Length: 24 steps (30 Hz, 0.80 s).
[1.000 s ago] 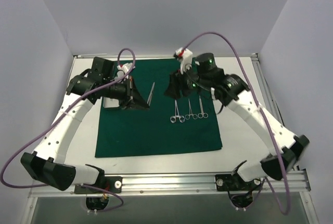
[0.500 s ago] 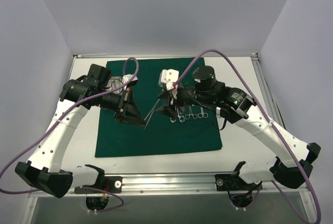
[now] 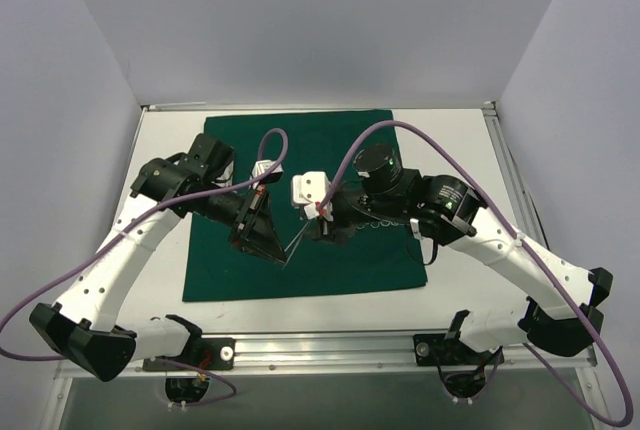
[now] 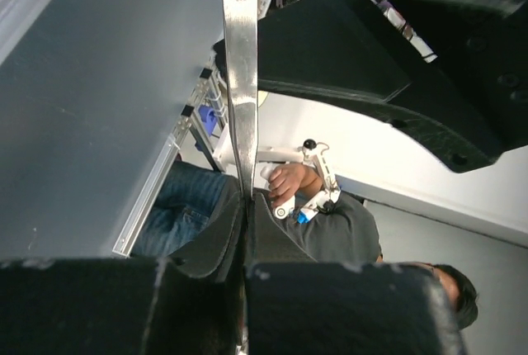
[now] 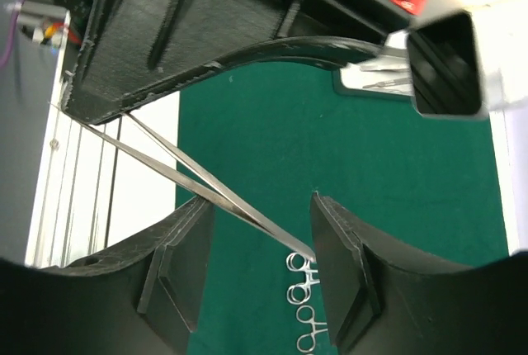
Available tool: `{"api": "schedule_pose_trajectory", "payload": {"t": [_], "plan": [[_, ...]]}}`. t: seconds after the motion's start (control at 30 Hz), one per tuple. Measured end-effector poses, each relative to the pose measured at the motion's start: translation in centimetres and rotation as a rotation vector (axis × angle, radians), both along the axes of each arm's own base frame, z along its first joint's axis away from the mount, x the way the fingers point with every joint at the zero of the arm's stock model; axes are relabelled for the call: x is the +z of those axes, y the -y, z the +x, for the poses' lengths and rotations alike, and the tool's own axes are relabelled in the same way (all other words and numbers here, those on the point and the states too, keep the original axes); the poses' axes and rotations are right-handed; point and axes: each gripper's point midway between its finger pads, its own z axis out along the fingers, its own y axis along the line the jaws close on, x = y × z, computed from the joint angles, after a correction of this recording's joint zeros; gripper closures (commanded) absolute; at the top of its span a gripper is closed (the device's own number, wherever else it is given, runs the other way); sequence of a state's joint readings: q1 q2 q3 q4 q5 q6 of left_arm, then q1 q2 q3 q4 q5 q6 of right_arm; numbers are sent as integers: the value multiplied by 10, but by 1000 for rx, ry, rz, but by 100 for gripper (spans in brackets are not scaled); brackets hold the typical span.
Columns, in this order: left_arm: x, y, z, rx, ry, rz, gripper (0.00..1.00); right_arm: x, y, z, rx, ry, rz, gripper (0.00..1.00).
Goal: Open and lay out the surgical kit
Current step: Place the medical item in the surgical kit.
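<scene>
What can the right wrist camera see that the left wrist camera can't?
Only the right wrist view shows the green cloth, the forceps lying on it, and a bit of the silver tray. Only the left wrist view shows a person in a grey shirt in the background. Both show the tweezers, pinched in the left claw and passing between the open right claw's fingers.

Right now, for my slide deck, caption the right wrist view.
Left gripper holds tweezers between the fingers of the open right gripper, above green cloth and forceps.
</scene>
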<state>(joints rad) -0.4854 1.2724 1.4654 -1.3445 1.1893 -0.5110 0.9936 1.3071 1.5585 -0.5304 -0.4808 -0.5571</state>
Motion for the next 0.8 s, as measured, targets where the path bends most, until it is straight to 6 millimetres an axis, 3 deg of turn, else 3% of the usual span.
{"api": "schedule_pose_trajectory", "payload": {"t": [0.1,0.23,0.33,0.37,0.43,0.47,0.53,0.57,0.6,0.67,0.8], "plan": [[0,2,-6,-25,-4,1,98,-6,-2,-9,30,20,-31,54],[0,3,-10,-38,-10,3,98,-16,-5,-16,59,35,-75,68],[0,2,-11,-35,-20,10,98,-23,-4,-22,82,43,-110,84],[0,2,-11,-34,-24,13,98,-26,-2,-24,90,42,-124,100],[0,1,-10,-24,-29,23,82,-33,3,-30,114,30,-160,100],[1,1,-6,-12,-22,25,62,-37,6,-33,120,21,-178,100],[5,-1,6,26,14,22,47,-44,10,-37,117,-4,-203,100],[8,-2,12,48,42,18,28,-47,9,-35,97,-8,-202,100],[11,-4,19,70,66,16,19,-47,6,-29,74,-4,-194,100],[18,-12,36,148,98,16,7,-47,3,-18,14,7,-176,100],[17,-35,72,351,119,82,6,-49,-1,0,-109,-2,-143,100]]}}
